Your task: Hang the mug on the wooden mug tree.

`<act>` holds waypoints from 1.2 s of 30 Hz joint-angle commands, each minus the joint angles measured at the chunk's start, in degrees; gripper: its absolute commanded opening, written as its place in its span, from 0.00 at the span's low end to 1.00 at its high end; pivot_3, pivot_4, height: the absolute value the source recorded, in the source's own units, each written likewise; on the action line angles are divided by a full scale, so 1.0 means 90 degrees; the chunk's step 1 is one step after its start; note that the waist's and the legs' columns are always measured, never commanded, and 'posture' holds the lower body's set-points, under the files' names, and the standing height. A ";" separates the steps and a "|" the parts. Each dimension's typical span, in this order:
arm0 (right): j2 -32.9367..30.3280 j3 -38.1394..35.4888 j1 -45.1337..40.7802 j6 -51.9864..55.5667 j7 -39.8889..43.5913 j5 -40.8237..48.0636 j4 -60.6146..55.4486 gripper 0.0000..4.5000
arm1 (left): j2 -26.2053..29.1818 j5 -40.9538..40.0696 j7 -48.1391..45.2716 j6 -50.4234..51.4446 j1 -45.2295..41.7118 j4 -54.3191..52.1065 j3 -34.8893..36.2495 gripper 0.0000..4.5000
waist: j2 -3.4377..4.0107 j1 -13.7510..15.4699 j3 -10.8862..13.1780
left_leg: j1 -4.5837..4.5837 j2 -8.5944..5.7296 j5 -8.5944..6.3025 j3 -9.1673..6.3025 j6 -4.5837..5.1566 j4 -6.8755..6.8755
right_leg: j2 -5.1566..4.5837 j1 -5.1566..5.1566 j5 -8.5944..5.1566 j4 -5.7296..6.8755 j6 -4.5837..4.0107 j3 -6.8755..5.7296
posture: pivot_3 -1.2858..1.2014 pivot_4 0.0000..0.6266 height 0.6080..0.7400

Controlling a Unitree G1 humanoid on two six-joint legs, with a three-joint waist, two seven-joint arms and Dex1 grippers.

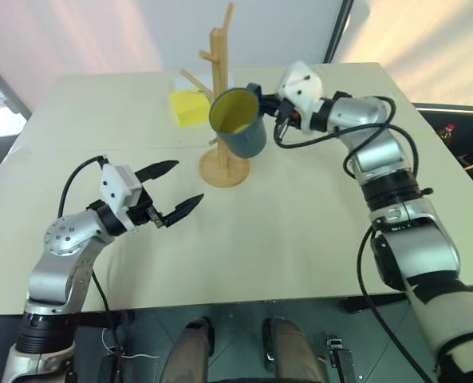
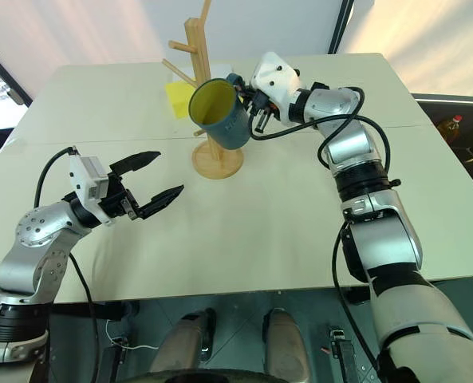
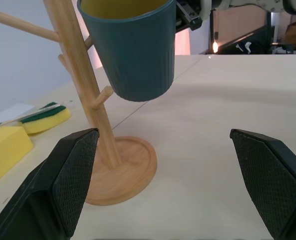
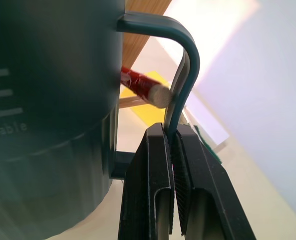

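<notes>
Right wrist view: right tool (image 4: 173, 145), fingers pressed together on the loop handle of the mug (image 4: 48, 100); a peg tip sits inside the loop, between handle and mug wall.

Left eye view: mug (image 1: 240, 124), teal outside, yellow-green inside, held off the tabletop (image 1: 300, 239) against the pole of the mug tree (image 1: 220, 96), mouth tilted toward the camera. Right tool (image 1: 262, 102) at the mug's 2 o'clock. Tree upright, round base on the tabletop, at 12 o'clock of the tabletop's middle.

Left tool (image 1: 178, 187): fingers spread wide, holding nothing, above the tabletop at 8 o'clock from the tree base, well apart from it.

Yellow sponge (image 1: 190, 108): on the tabletop at 10 o'clock from the tree base, near it.
</notes>
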 commanded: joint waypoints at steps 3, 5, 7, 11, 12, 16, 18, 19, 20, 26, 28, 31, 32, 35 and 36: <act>0.0205 -0.0174 -0.0507 -0.0418 -0.0036 0.0008 0.0638 0.01 | -0.0029 -0.0216 0.0070 -0.0040 -0.0120 -0.0273 0.0182 1.00 | 0.0001 0.0002 0.0001 | 0.0000 0.0000 0.0000 0.0000 0.0000 0.0000 | 0.0001 0.0000 0.0001 0.0000 -0.0001 0.0001 | 0.52 0.24 1.00; 0.0249 -0.0168 -0.0567 -0.0499 -0.0015 -0.0009 0.0849 0.01 | -0.0046 -0.0249 0.0107 -0.0044 -0.0147 -0.0283 0.0211 1.00 | 0.0001 0.0003 0.0001 | 0.0000 0.0000 0.0000 0.0000 0.0000 0.0000 | 0.0001 0.0000 0.0001 0.0000 -0.0001 0.0001 | 0.52 0.24 1.00; 0.0276 -0.0169 -0.0607 -0.0561 0.0000 -0.0022 0.0999 0.01 | -0.0057 -0.0279 0.0138 -0.0043 -0.0164 -0.0296 0.0243 1.00 | 0.0002 0.0003 0.0001 | 0.0000 0.0000 0.0000 0.0000 0.0000 0.0000 | 0.0001 0.0000 0.0001 0.0000 -0.0001 0.0002 | 0.52 0.24 1.00; 0.0301 -0.0185 -0.0674 -0.0647 0.0008 -0.0041 0.1241 0.01 | -0.0090 -0.0452 0.0249 -0.0016 -0.0249 -0.0327 0.0356 1.00 | 0.0002 0.0002 0.0001 | 0.0000 0.0000 0.0000 0.0000 -0.0001 0.0000 | 0.0002 0.0000 0.0001 0.0000 -0.0001 0.0002 | 0.52 0.24 1.00; 0.0306 -0.0189 -0.0691 -0.0661 0.0010 -0.0039 0.1291 0.01 | -0.0096 -0.0481 0.0271 -0.0007 -0.0276 -0.0316 0.0372 1.00 | 0.0002 0.0002 0.0001 | 0.0000 0.0000 0.0000 0.0000 -0.0001 0.0000 | 0.0002 0.0000 0.0001 0.0000 -0.0001 0.0002 | 0.52 0.24 1.00; 0.0311 -0.0216 -0.0713 -0.0687 -0.0005 -0.0021 0.1393 0.33 | -0.0070 -0.0556 0.0312 0.0028 -0.0343 -0.0313 0.0408 1.00 | 0.0002 -0.0003 0.0001 | 0.0001 0.0000 0.0001 0.0000 -0.0001 0.0000 | 0.0002 -0.0001 0.0002 0.0002 0.0000 0.0004 | 0.52 0.24 1.00; 0.0290 -0.0239 -0.0717 -0.0755 -0.0130 -0.0064 0.1418 0.55 | -0.0086 -0.0548 0.0324 0.0008 -0.0360 -0.0292 0.0401 1.00 | 0.0002 -0.0003 0.0001 | 0.0001 0.0000 0.0001 0.0000 -0.0001 0.0000 | 0.0002 -0.0001 0.0002 0.0002 0.0000 0.0004 | 0.52 0.24 1.00; 0.0269 -0.0253 -0.0719 -0.0800 -0.0197 -0.0093 0.1429 0.68 | -0.0095 -0.0543 0.0331 -0.0001 -0.0365 -0.0286 0.0394 1.00 | 0.0002 -0.0002 0.0001 | 0.0001 0.0000 0.0001 0.0000 -0.0001 0.0000 | 0.0002 -0.0001 0.0003 0.0002 0.0001 0.0004 | 0.52 0.24 1.00; 0.0248 -0.0266 -0.0722 -0.0836 -0.0251 -0.0117 0.1436 0.80 | -0.0100 -0.0540 0.0335 -0.0008 -0.0368 -0.0282 0.0389 1.00 | 0.0002 -0.0003 0.0001 | 0.0001 0.0000 0.0001 0.0001 -0.0001 0.0000 | 0.0002 -0.0001 0.0003 0.0002 0.0001 0.0004 | 0.52 0.24 1.00; -0.0009 -0.0362 -0.0738 -0.1025 -0.0486 -0.0253 0.1425 0.92 | -0.0101 -0.0534 0.0361 -0.0011 -0.0394 -0.0260 0.0386 1.00 | 0.0002 0.0001 0.0001 | 0.0002 0.0000 0.0001 0.0001 -0.0002 0.0000 | 0.0003 -0.0002 0.0004 0.0004 0.0003 0.0005 | 0.52 0.24 1.00; -0.0190 -0.0443 -0.0685 -0.1181 -0.0454 -0.0229 0.1370 0.92 | -0.0103 -0.0523 0.0378 -0.0005 -0.0391 -0.0236 0.0386 1.00 | 0.0002 0.0010 0.0001 | 0.0001 0.0000 0.0001 0.0001 -0.0002 0.0001 | 0.0003 -0.0001 0.0004 0.0004 0.0003 0.0006 | 0.52 0.24 1.00; -0.0481 -0.0554 -0.0531 -0.1328 -0.0352 -0.0150 0.1217 0.92 | -0.0111 -0.0518 0.0476 0.0051 -0.0376 -0.0187 0.0413 1.00 | 0.0002 0.0015 0.0001 | 0.0002 0.0000 0.0001 0.0002 -0.0002 0.0001 | 0.0003 -0.0001 0.0004 0.0003 0.0003 0.0006 | 0.52 0.24 1.00; -0.0593 -0.0617 -0.0448 -0.1332 -0.0351 -0.0112 0.1151 0.92 | -0.0129 -0.0503 0.0572 0.0092 -0.0367 -0.0130 0.0441 1.00 | 0.0002 0.0015 0.0001 | 0.0001 0.0000 0.0001 0.0003 -0.0002 0.0001 | 0.0003 0.0000 0.0004 0.0003 0.0003 0.0007 | 0.52 0.24 1.00; -0.0860 -0.0927 -0.0095 -0.1212 -0.0340 0.0122 0.0854 0.92 | -0.0166 -0.0380 0.0875 0.0189 -0.0276 0.0029 0.0532 1.00 | 0.0002 0.0014 0.0001 | 0.0002 0.0000 0.0001 0.0003 -0.0002 0.0001 | 0.0003 0.0000 0.0004 0.0003 0.0003 0.0007 | 0.52 0.24 1.00; -0.0915 -0.1040 0.0060 -0.1131 -0.0343 0.0216 0.0721 0.92 | -0.0189 -0.0342 0.0977 0.0199 -0.0235 0.0069 0.0550 1.00 | 0.0002 0.0016 0.0001 | 0.0002 0.0000 0.0001 0.0002 -0.0002 0.0001 | 0.0003 0.0001 0.0004 0.0003 0.0003 0.0007 | 0.52 0.24 1.00</act>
